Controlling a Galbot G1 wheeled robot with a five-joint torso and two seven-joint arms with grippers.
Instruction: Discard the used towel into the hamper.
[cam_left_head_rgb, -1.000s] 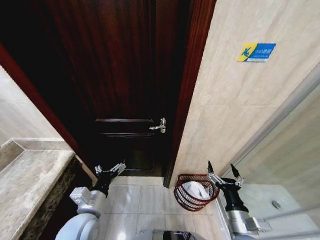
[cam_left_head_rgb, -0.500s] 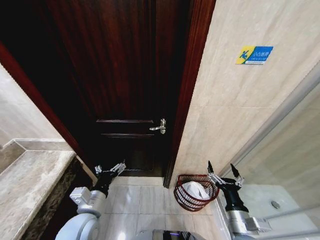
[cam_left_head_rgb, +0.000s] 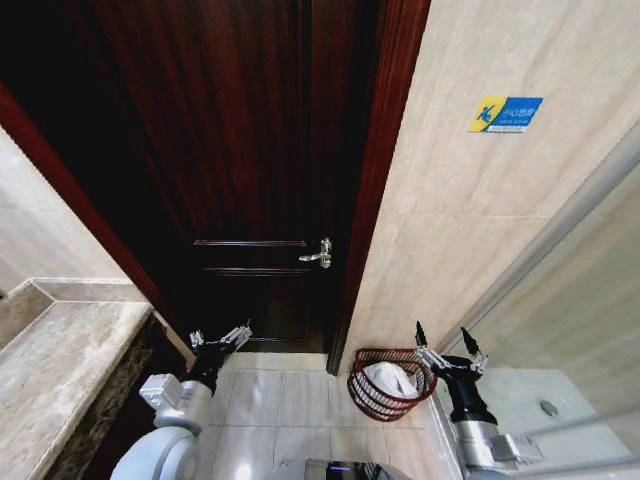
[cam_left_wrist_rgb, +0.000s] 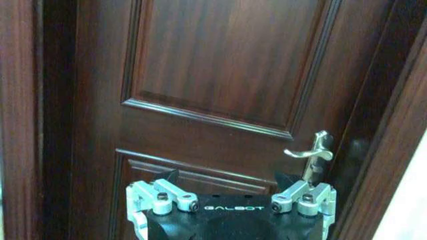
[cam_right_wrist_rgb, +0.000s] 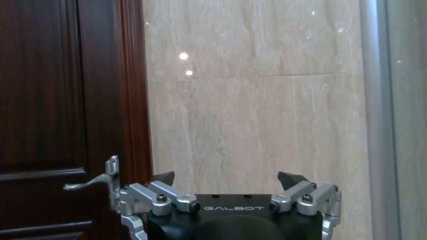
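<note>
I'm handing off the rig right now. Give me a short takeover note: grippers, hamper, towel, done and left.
Left gripper: open, empty, low in front of the dark door.
Right gripper: open, empty, beside the hamper.
The hamper stands on the floor against the tiled wall, right of the door.
White towel lies inside the hamper.
Done: towel looks discarded.
Left: apparently nothing.

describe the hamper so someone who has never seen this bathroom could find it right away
Find the dark wooden door and follow its frame down to the floor, where the beige tiled wall begins. The hamper sits there on the floor tiles, near the open right gripper. It is the only rounded, reddish-brown wire basket, with white cloth inside.
</note>
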